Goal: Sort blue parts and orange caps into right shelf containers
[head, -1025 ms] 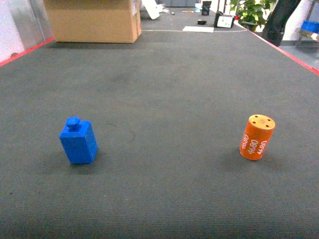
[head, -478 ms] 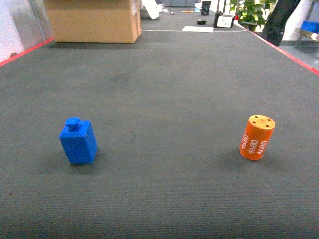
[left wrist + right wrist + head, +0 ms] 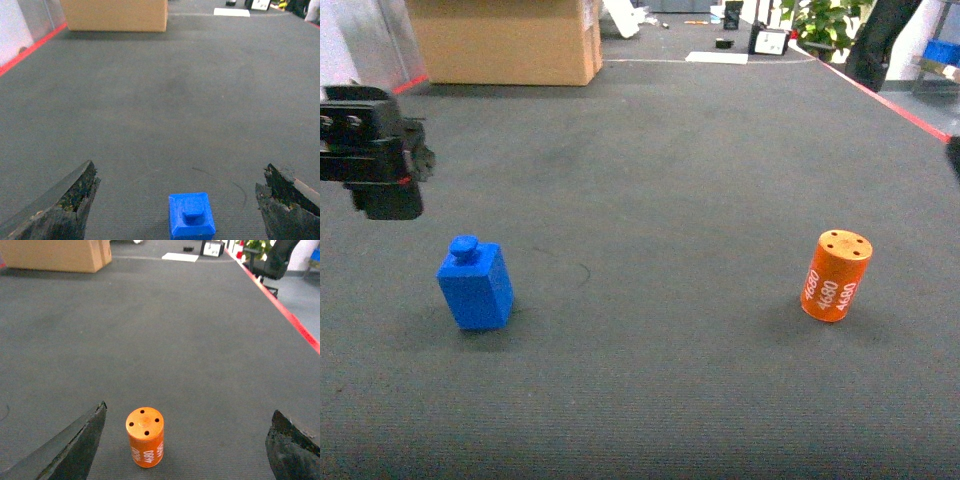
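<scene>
The blue part (image 3: 475, 283), a block with a round knob on top, stands on the dark mat at the left. My left gripper (image 3: 378, 160) hangs above it, on the near side. In the left wrist view the blue part (image 3: 191, 216) sits low between the wide-apart fingers of the open left gripper (image 3: 179, 172), untouched. The orange cap (image 3: 836, 276), a cylinder with white numbers, stands upright at the right. In the right wrist view the orange cap (image 3: 145, 437) is nearer the left finger of the open right gripper (image 3: 189, 410), apart from both. The shelf containers are not in the head view.
A large cardboard box (image 3: 505, 40) stands at the far left of the mat. A red line (image 3: 890, 100) runs along the mat's right edge. A white sheet (image 3: 718, 58), small devices and a plant (image 3: 825, 20) lie at the far end.
My left gripper has come into the head view at the upper left, and a dark sliver of the right arm shows at the right edge. The blue part and orange cap have stayed put.
</scene>
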{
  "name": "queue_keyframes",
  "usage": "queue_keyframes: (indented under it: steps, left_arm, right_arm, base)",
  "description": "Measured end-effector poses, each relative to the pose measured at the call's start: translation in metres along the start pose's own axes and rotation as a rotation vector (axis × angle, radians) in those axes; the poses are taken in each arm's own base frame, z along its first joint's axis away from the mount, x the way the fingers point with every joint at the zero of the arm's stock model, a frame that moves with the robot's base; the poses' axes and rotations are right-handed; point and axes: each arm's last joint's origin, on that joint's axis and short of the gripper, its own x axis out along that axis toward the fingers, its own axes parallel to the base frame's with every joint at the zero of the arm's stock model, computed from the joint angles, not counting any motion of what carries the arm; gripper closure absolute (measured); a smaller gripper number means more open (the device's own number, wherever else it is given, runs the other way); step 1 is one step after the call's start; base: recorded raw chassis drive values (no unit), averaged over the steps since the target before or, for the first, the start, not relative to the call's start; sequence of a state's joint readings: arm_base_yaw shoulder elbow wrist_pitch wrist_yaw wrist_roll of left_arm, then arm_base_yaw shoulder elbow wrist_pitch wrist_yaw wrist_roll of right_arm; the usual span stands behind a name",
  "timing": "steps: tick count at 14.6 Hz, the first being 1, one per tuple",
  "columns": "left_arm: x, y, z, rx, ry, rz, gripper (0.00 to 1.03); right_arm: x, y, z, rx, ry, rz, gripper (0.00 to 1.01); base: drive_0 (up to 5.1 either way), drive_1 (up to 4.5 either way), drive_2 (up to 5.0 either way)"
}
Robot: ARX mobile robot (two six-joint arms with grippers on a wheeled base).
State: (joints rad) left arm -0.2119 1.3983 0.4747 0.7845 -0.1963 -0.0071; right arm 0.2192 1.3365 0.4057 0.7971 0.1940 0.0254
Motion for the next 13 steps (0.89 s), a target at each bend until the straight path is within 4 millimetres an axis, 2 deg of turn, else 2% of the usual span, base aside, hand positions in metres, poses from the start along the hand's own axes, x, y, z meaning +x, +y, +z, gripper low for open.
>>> queue_keyframes:
  steps: [1,3,6,9,13]
  left_arm:
    - [0.017,-0.002,-0.003,-0.014,0.041,-0.017,0.05]
    - [0.038,-0.004,-0.010,-0.035,0.087,-0.026,0.05]
    - [0.066,-0.010,-0.036,-0.047,0.191,-0.061,0.05]
    - [0.073,-0.012,-0.061,-0.039,0.258,-0.072,0.05]
    - [0.088,-0.013,-0.079,-0.035,0.298,-0.068,0.05]
  right_arm:
    - [0.018,0.007,-0.003,-0.015,0.043,0.009,0.03]
    - [0.047,0.014,-0.006,-0.033,0.096,0.011,0.03]
    - [0.090,0.027,-0.031,0.028,0.210,0.004,0.03]
    - [0.098,0.028,-0.044,0.036,0.252,-0.002,0.03]
    - [0.109,0.029,-0.068,0.041,0.318,-0.008,0.03]
  base:
    - [0.0,0.00,0.0]
    - [0.0,0.00,0.0]
    - [0.0,0.00,0.0]
    - [0.0,0.00,0.0]
    - [0.0,0.00,0.0]
